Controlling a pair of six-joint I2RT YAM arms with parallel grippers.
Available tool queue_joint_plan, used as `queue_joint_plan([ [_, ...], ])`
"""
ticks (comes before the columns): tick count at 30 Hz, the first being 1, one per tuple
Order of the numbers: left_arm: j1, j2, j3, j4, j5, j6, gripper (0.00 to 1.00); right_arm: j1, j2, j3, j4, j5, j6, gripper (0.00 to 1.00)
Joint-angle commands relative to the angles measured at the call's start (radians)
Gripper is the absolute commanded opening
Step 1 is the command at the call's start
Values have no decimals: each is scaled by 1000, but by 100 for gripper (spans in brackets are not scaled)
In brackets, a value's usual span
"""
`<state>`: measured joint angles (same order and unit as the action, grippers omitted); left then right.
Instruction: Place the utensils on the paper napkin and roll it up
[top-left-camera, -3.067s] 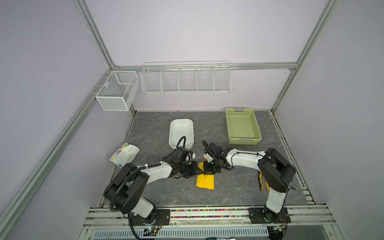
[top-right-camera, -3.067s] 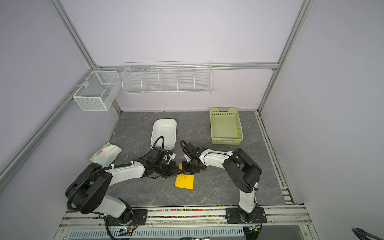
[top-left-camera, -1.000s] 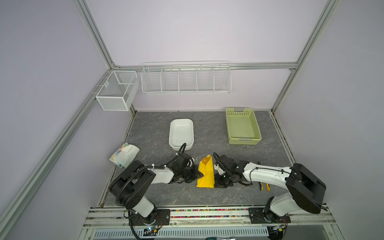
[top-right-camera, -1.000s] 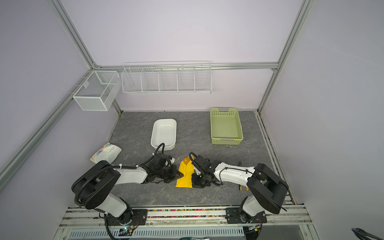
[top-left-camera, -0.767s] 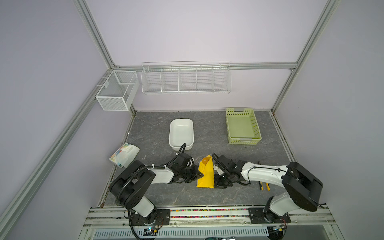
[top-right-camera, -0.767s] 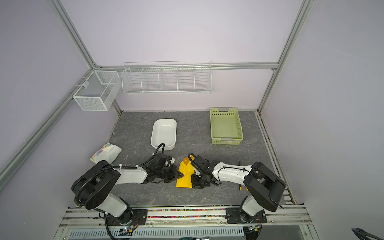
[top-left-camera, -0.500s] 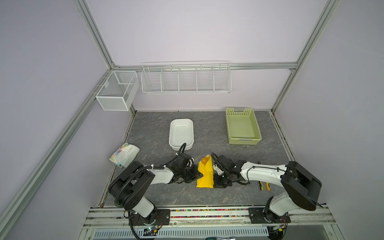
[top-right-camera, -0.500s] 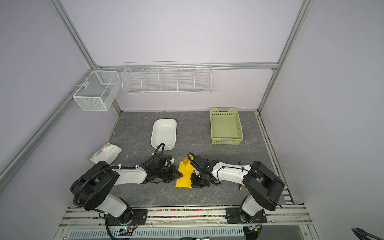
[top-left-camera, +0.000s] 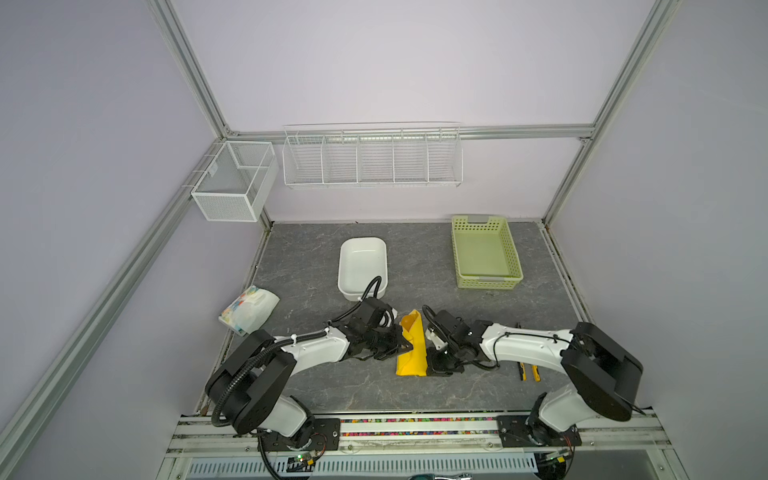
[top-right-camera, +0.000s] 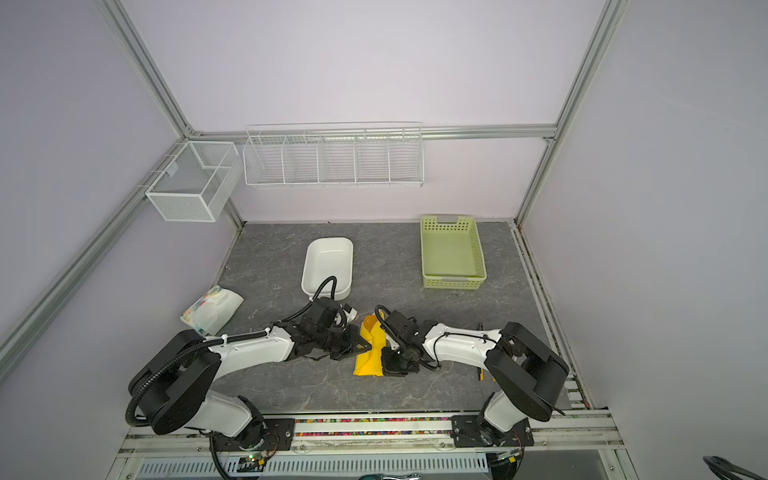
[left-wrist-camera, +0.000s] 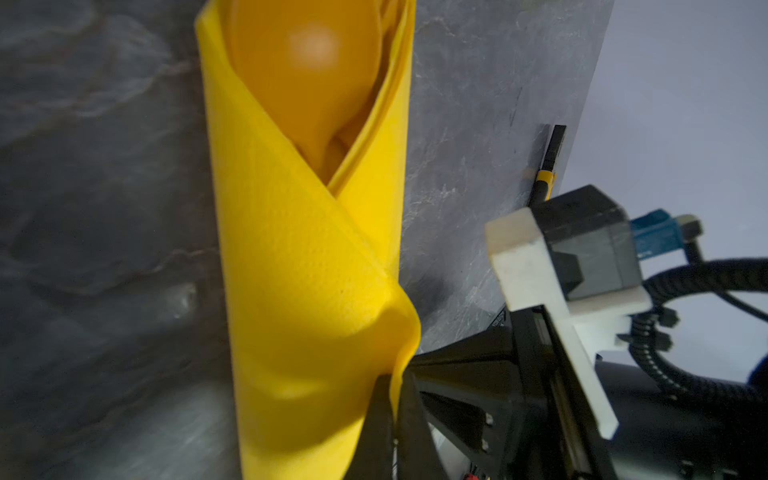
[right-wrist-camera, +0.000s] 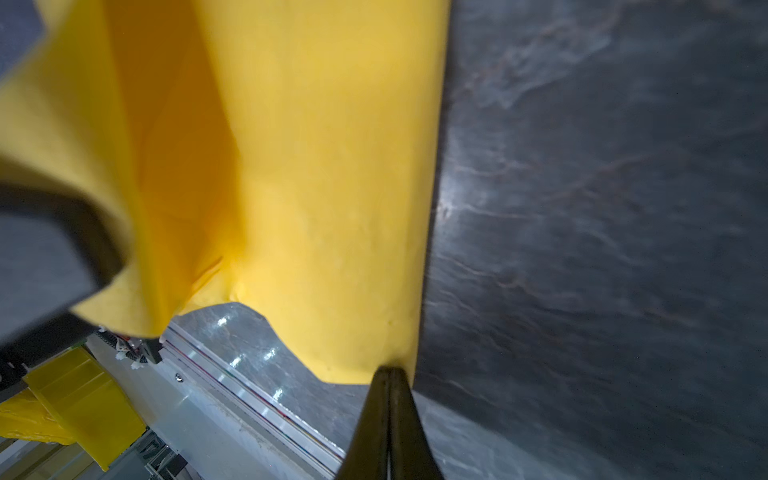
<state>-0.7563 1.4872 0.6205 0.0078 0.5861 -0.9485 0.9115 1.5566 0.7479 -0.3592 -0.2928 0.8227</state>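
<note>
right gripper (right-wrist-camera: 388, 399): jaws pressed together, tips right at the napkin's near corner; paper caught or not, can't tell
paper napkin (top-left-camera: 411, 351): rolled up, lying between both grippers
left gripper (left-wrist-camera: 392, 395): clamped on a napkin fold
utensils (left-wrist-camera: 307, 70): spoon bowl peeking out the far end

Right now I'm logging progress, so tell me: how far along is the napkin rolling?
Done: the orange spoon lies inside the folded paper napkin, its bowl showing at the open end. In hand: the left gripper and right gripper are each shut on a napkin edge. Left: the wrap looks loose, with a flap lifted, so tightening remains.
</note>
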Motion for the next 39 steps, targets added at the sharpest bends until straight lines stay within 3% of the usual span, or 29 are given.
queue_joint_plan([
  [1, -17, 31, 43, -13, 17, 7, 0, 6, 44, -8, -6, 46, 4, 7],
  [22, -60, 215, 139, 102, 31, -77, 0, 13, 38, -25, 20, 42, 3, 7],
  [28, -65, 279, 153, 202, 62, -127, 0, 17, 30, -27, 13, 46, 1, 7],
  [39, -78, 324, 154, 251, 15, -184, 0, 20, 10, -33, -3, 62, 0, 7],
])
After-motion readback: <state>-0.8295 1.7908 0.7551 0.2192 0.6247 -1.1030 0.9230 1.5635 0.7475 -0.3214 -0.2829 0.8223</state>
